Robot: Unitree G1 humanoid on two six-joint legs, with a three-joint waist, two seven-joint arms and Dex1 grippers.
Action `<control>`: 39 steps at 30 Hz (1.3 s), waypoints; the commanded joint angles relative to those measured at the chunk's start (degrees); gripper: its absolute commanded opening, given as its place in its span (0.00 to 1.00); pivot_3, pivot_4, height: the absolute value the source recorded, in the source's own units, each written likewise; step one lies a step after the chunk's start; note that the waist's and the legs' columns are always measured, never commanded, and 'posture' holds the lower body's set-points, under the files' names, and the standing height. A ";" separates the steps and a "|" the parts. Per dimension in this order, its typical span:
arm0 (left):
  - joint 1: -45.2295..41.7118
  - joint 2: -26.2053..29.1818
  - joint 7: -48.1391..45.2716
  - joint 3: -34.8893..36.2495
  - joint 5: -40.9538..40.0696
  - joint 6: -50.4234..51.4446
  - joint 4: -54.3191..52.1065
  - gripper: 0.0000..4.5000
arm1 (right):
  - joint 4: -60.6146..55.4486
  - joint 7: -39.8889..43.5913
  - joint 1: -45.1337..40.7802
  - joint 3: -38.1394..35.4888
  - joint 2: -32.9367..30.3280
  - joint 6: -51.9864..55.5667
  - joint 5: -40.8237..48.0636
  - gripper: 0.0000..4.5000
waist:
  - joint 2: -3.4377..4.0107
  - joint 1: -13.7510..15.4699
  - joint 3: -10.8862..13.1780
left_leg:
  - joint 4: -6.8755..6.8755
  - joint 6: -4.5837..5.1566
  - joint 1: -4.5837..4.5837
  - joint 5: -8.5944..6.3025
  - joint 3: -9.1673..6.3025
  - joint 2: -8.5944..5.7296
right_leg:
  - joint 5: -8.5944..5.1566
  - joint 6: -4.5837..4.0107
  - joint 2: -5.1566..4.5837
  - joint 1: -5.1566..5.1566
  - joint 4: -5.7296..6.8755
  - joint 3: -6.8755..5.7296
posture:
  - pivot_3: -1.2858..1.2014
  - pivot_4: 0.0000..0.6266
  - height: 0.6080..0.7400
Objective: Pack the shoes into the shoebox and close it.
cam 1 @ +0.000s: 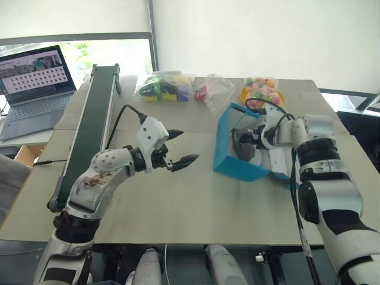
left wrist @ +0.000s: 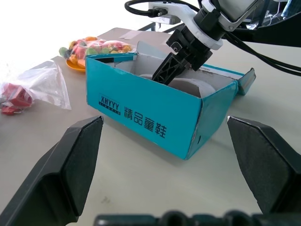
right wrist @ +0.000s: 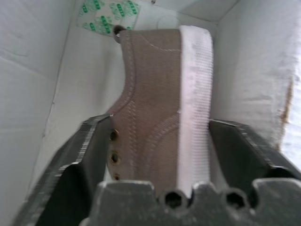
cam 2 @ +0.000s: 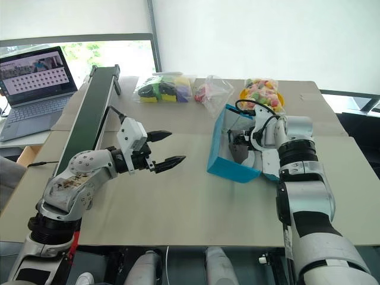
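Shoes first: one grey-brown shoe (right wrist: 157,108) lies on its side inside the shoebox (cam 1: 228,155), its pale ridged sole turned toward one white inner wall. My right claw (right wrist: 155,155) reaches down into that box, and its two fingers (right wrist: 82,160) stand on either side of the shoe, spread apart; the sole-side finger lies against the sole, while a thin gap shows between the other finger and the upper, so I am straddling the shoe and not squeezing it. I cannot make out a second shoe for certain; a pale curved shape shows inside the box in my left wrist view.

The turquoise shoebox sits on the table (cam 1: 196,208) toward my right side, open at the top, with black lettering on its outer wall and its flap lid (left wrist: 244,80) hanging off the far end. My left claw (cam 1: 181,148) hovers above the table well apart from the box, pointing at it, fingers wide and holding nothing.

Behind the box lie clear bags of colourful items (cam 1: 165,86). A dark green conveyor (cam 1: 92,119) runs along my left, and a laptop (cam 1: 32,89) stands past it.
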 commanded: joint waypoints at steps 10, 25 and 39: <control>2.68 -9.95 21.19 15.79 -0.36 4.28 2.28 1.00 | -48.21 4.80 4.95 -4.89 0.97 3.33 7.49 0.89 | 0.18 0.21 0.11 | -0.03 0.00 -0.02 0.00 -0.05 0.01 | -0.05 0.05 0.00 0.00 0.02 -0.06 | 0.52 0.24 1.00; 5.10 -12.41 40.79 30.37 4.61 7.20 8.48 1.00 | -69.82 18.83 35.11 13.03 4.38 -19.95 5.21 0.89 | -0.02 0.08 -0.02 | 0.10 -0.08 0.35 0.01 -0.13 0.03 | -0.08 -0.36 0.00 0.34 0.07 -0.21 | 0.52 0.24 1.00; 7.24 -12.33 41.89 32.32 3.86 7.40 6.71 1.00 | -66.88 22.73 34.77 15.83 9.24 -25.11 3.44 0.95 | -0.03 0.12 -0.03 | 0.06 -0.09 0.41 0.02 -0.12 0.03 | -0.07 -0.34 0.00 0.36 0.08 -0.22 | 0.52 0.24 1.00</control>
